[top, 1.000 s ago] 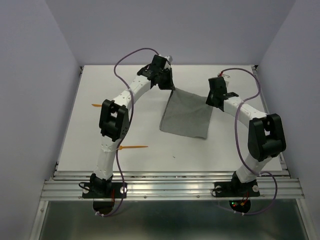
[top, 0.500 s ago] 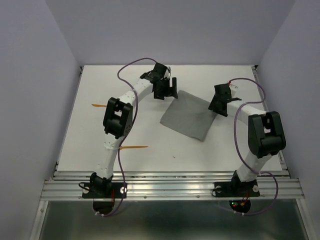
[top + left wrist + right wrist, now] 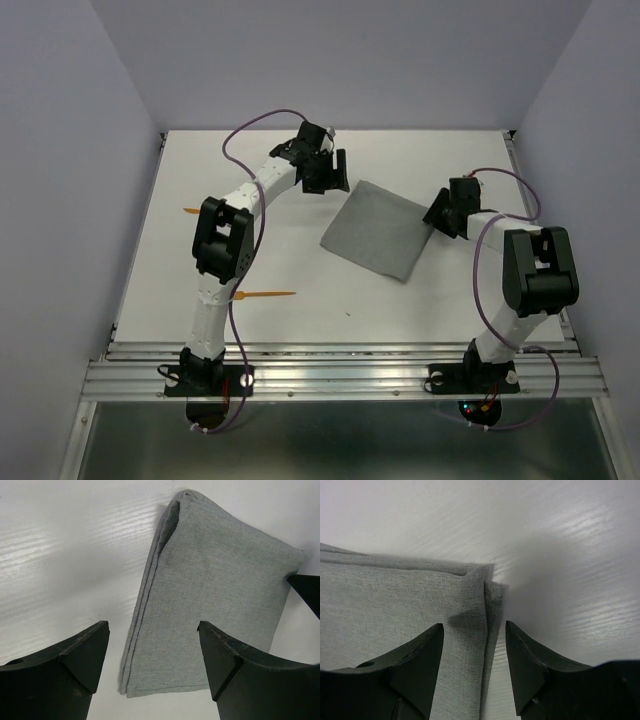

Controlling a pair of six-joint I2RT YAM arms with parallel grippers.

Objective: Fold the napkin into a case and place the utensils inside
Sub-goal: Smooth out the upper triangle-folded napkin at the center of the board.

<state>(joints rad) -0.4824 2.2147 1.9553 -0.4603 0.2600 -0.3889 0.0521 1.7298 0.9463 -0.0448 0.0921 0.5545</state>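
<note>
Left gripper (image 3: 152,630): spread wide, nothing held, both fingers (image 3: 75,660) clear of the cloth. Straight ahead of the gap and running away from it: napkin (image 3: 215,595), folded into a flat grey oblong, doubled edges showing along its left side, near short edge in view between the fingers, behind the fingertips. Black tip of the other gripper at the napkin's far right edge.

Right gripper (image 3: 472,629): part open, narrower than the left, gripping nothing. One napkin corner between and just ahead of the fingertips, layered edges stacked there and slightly offset; contact with the cloth not possible to tell.

Outward, top view: napkin flat on white table (image 3: 300,330), between the two grippers, left one at its far corner, right one at its right corner. Both orange utensils outside the cloth, on the left jaws' side and well apart from either pair: first utensil (image 3: 197,211) beyond the left arm's elbow, second utensil (image 3: 268,295) nearer the arm bases. Too small to tell which is the fork
</note>
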